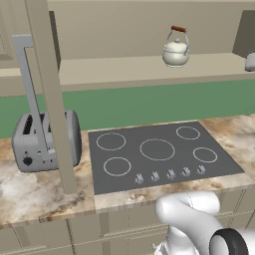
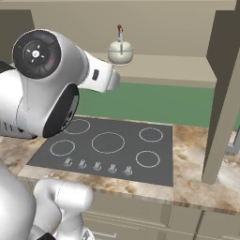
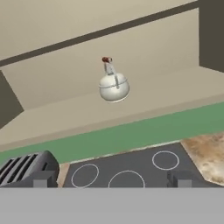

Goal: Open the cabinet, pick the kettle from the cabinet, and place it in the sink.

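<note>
Kettle (image 3: 113, 86) sits on the cabinet (image 3: 65, 105) shelf, well beyond the wide-spread, empty tool (image 3: 111, 179).

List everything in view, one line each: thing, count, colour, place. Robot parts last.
kettle: one, cream-white with reddish-brown handle top, upright on the open cabinet shelf.
cabinet: one, beige, doors swung open, above the green wall.
cooktop: one, black with five white rings, set in the counter.
toaster: one, grey, left of the cooktop on the counter.
counter: one, mottled brown-white, along the front.
gripper: one, dark jaws wide apart, holding nothing, facing the kettle.
</note>
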### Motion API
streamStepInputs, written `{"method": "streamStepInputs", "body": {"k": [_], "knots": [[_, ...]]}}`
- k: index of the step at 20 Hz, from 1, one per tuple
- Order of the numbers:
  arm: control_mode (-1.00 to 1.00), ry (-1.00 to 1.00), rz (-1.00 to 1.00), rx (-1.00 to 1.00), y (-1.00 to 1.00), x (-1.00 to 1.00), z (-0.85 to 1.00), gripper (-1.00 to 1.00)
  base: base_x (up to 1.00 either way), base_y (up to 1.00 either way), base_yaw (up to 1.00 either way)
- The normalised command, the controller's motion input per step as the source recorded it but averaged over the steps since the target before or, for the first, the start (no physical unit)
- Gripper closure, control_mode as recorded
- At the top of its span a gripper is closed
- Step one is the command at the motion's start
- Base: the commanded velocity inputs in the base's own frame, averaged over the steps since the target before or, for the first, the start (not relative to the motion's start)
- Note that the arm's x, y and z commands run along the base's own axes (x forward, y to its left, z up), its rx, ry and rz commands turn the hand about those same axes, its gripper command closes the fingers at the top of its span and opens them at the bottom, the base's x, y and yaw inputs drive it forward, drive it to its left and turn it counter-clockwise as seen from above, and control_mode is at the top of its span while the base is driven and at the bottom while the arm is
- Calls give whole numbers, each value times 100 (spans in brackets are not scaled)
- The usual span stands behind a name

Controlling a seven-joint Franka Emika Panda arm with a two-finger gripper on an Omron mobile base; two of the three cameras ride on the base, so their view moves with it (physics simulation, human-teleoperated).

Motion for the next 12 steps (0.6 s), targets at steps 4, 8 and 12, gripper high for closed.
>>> {"method": "streamStepInputs", "body": {"k": [4,8,12], "knots": [[-100,0,14,0,10,43,1,-100,0,0,0],[-100,0,10,0,1,45,0,-100,0,0,0],[-100,0,8,0,-3,41,0,-100,0,0,0]]}}
